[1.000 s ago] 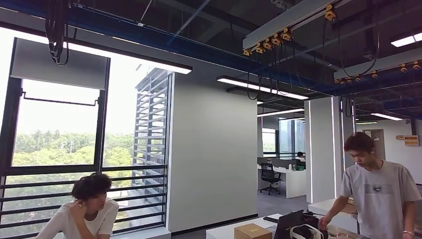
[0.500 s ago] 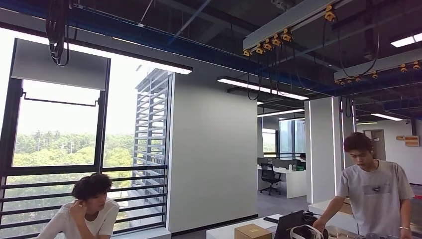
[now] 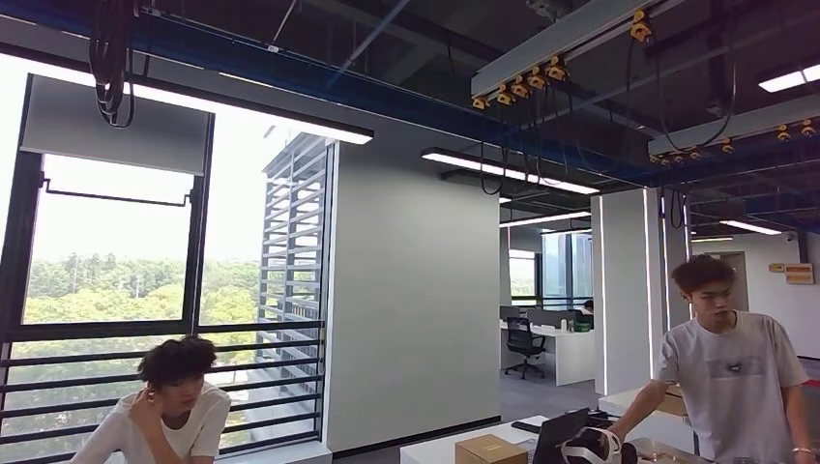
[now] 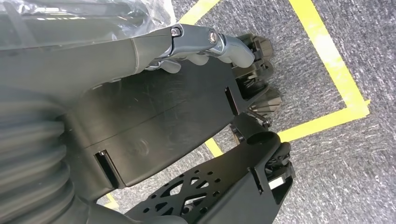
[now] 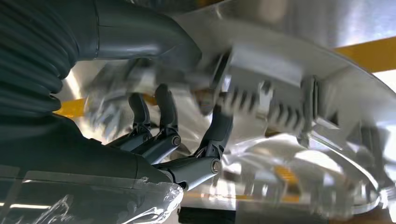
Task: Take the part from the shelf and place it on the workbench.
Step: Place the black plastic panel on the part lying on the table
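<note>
Right hand [image 5: 163,135] curled around big shiny silver part [image 5: 289,93], fingers [image 5: 217,133] hooked onto it, part blurry. Left hand [image 4: 154,107] hangs over grey carpet [image 4: 355,177] with yellow tape lines [image 4: 327,51]; whether it's spread or closed, can't tell. Head view: seated person [image 3: 169,401], standing person [image 3: 730,372], cardboard box [image 3: 490,449] on desk.
</note>
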`<state>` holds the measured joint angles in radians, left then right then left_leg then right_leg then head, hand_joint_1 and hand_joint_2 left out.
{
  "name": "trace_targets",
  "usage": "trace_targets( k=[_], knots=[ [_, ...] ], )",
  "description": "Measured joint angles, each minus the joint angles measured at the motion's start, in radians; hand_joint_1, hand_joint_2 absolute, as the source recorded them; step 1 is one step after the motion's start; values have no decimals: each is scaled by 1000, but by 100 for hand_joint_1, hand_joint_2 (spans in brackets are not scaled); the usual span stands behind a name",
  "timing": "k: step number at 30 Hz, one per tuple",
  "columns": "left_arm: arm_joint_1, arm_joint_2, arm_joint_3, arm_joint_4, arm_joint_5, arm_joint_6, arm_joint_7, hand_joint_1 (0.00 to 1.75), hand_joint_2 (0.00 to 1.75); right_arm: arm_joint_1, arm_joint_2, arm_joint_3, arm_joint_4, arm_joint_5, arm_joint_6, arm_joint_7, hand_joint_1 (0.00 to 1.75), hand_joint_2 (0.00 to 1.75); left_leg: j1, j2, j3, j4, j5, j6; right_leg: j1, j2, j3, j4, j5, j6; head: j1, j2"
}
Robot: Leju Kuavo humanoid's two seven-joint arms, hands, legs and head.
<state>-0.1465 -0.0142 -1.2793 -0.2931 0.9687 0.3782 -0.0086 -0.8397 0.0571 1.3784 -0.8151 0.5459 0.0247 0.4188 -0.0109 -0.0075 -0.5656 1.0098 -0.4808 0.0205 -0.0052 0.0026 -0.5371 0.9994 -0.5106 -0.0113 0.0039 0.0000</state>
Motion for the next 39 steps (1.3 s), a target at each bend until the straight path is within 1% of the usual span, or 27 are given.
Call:
trace_targets(
  k=[9,14,16,18,20,22,24,26,29,32,36,39],
  knots=[
    [0,-2,1,3,3,-2,2,0,175,10,1,22,33,56,7,17,175,175,0,1,1,0,0,0,0,0,0,0,0,0,0,0],
    [-1,-3,1,5,-1,-1,6,0,175,22,1,19,44,86,-26,26,175,175,0,1,1,0,0,0,0,1,1,0,0,0,0,0],
    [-1,-4,1,6,-4,2,6,0,175,28,1,13,45,90,-54,26,175,175,0,1,1,0,0,0,0,1,1,0,0,0,0,0],
    [-1,-4,1,6,-10,10,5,0,175,40,-1,-2,41,82,-105,23,175,175,0,1,1,0,0,0,0,0,1,0,0,0,1,0],
    [-1,-5,1,7,-16,18,1,0,175,58,-8,-30,22,61,-172,12,175,175,0,1,1,0,0,0,0,0,0,0,0,0,1,0],
    [-1,-5,0,7,-20,28,-7,0,175,81,-21,-71,-16,26,-255,-22,175,175,0,1,1,0,0,0,0,0,0,0,0,0,0,0],
    [-2,-6,0,8,-22,41,-26,0,175,119,-42,-124,-89,-24,-359,-79,175,175,0,0,1,0,0,0,0,0,1,0,0,0,0,0],
    [-1,-6,1,10,-21,56,-56,0,175,176,-73,-191,-213,-97,-458,-156,175,175,0,-1,0,0,0,0,0,-1,1,-1,0,0,1,0],
    [0,-6,5,11,-14,66,-97,0,175,253,-121,-301,-421,-248,-554,-288,175,175,0,0,1,0,0,0,0,1,0,-1,0,0,0,0],
    [1,-6,11,12,-4,71,-125,0,175,315,-163,-384,-609,-362,-605,-389,175,175,0,1,1,0,-1,1,0,1,1,-2,0,0,0,0],
    [4,-7,22,17,18,78,-156,0,175,386,-213,-467,-842,-472,-643,-486,175,175,0,1,1,0,-1,1,0,1,1,-2,0,0,0,0],
    [7,-7,32,21,39,78,-172,0,175,436,-241,-512,-993,-570,-650,-553,175,175,0,1,2,0,-1,1,0,1,1,-2,0,0,0,0]
  ],
)
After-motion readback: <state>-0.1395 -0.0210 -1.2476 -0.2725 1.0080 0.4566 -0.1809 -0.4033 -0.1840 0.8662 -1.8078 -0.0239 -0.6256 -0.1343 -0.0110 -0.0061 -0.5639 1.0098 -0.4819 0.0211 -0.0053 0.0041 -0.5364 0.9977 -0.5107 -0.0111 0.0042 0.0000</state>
